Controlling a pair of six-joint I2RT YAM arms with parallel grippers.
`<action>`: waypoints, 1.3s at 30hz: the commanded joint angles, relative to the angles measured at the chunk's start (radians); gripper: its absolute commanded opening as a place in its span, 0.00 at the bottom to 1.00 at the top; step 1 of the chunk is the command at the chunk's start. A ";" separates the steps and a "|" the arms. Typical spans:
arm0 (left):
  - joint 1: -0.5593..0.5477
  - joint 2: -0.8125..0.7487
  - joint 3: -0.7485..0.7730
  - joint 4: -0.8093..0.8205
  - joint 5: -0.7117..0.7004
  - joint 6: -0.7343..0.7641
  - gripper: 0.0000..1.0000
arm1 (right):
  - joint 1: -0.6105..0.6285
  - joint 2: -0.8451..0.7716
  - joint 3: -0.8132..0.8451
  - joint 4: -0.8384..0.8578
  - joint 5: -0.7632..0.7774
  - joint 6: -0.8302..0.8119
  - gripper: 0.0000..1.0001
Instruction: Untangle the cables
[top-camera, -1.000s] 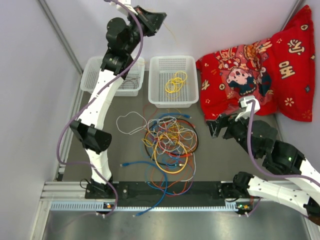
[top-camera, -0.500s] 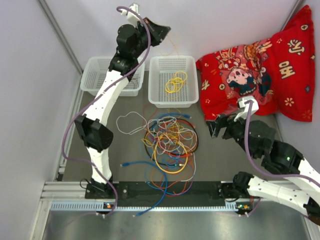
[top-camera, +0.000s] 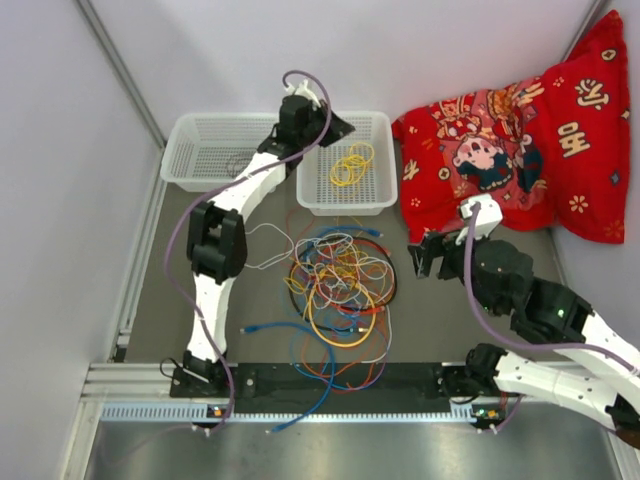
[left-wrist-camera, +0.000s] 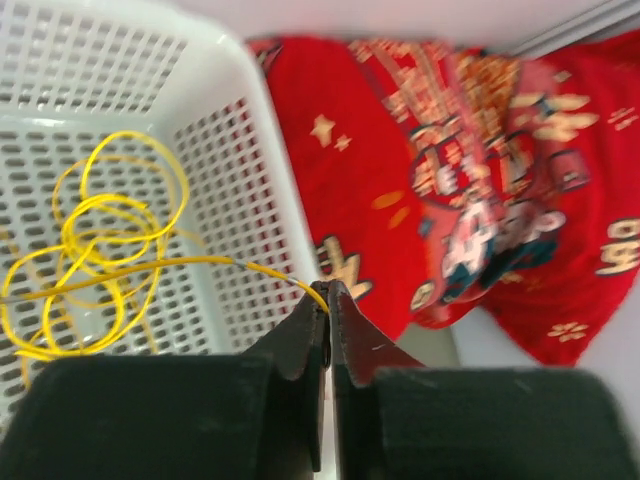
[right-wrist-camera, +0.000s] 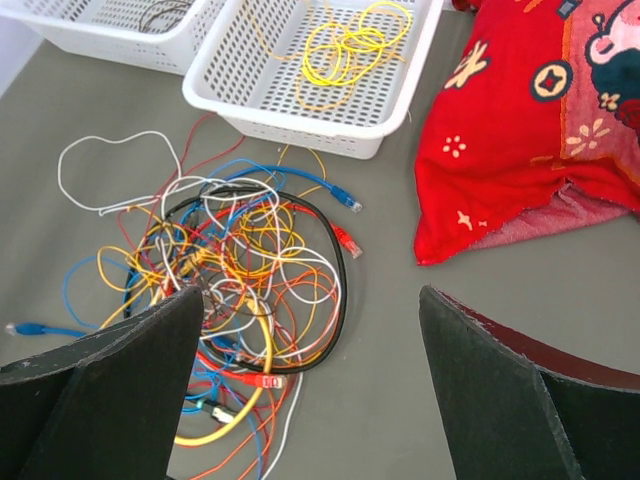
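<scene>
Over the right-hand basket, at roughly twelve o'clock from the middle of the table, I have the left gripper clamped tight. My left wrist view shows its jaws pressed together on the end of a yellow cable. That strand runs from the tips toward nine o'clock in that view and passes above a loose yellow coil lying on the basket floor. At three o'clock of the basket a red cushion printed with cartoon figures leans against the back wall. The left-hand basket sits just beside the first at its nine o'clock, and I can make out a dark wire inside it. The cables lie in a heap at the centre of the table, at six o'clock of the right-hand basket: yellow, orange, red, blue, white and black loops crossing over one another, some with small plug ends. A white loop strays out at the heap's ten o'clock, and a blue cable trails toward seven o'clock. The right gripper hangs at three o'clock of the heap, apart from it, jaws spread wide with nothing between them.
</scene>
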 joint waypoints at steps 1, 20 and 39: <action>0.000 0.028 0.017 0.035 0.050 -0.008 0.22 | 0.011 0.026 -0.001 0.049 0.022 -0.039 0.88; -0.332 -0.458 -0.334 -0.265 -0.830 0.492 0.99 | 0.011 0.026 -0.049 0.080 -0.025 0.002 0.88; -0.338 -1.147 -1.173 -0.349 -0.786 0.069 0.99 | 0.011 0.140 -0.170 0.223 -0.215 0.054 0.86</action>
